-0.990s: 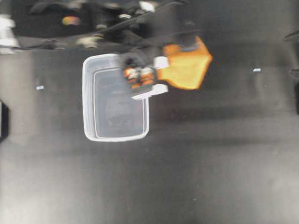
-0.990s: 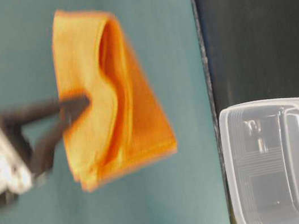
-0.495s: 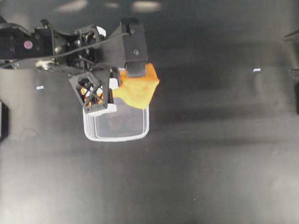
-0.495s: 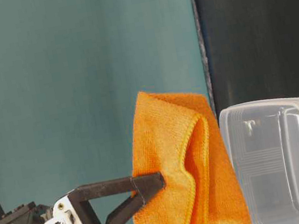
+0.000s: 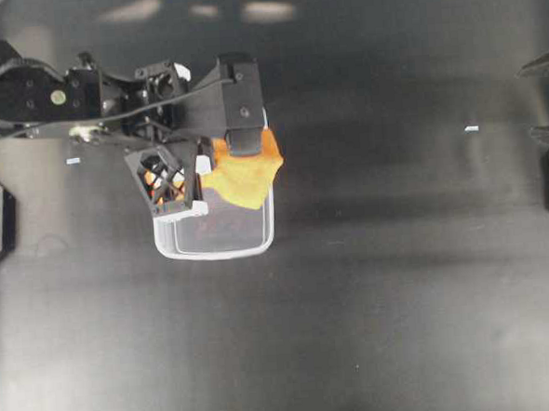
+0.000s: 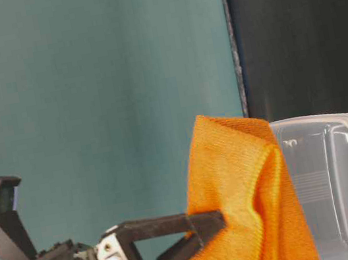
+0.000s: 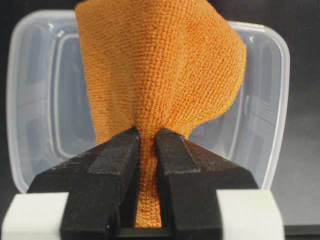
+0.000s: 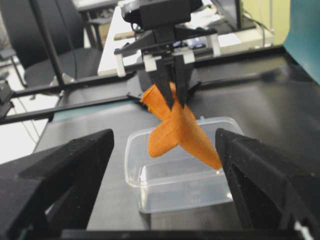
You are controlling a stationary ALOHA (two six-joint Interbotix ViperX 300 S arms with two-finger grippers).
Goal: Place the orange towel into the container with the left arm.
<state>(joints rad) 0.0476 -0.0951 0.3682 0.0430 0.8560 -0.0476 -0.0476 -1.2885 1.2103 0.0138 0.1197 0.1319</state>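
Left gripper (image 7: 146, 137) pinches the orange towel (image 7: 160, 70) tight — cloth dangling over the container's (image 7: 272, 105) right rim, tub directly beneath.

The matte black surface (image 5: 382, 292) fills the overhead view. Two small pale tape marks lie on it: one at nine o'clock (image 5: 73, 161), the other at three o'clock (image 5: 472, 129), well apart from each other. Soft blurred glints of light (image 5: 197, 9) show along the twelve o'clock edge.

In the table-level view a flat teal wall panel (image 6: 88, 97) covers the nine o'clock side, meeting a dark black panel (image 6: 301, 29) at two o'clock along a straight vertical seam.

In the right wrist view, a black office chair (image 8: 45, 45) stands at ten o'clock and a cluttered pale desk (image 8: 235, 22) at one o'clock, both behind the surface.
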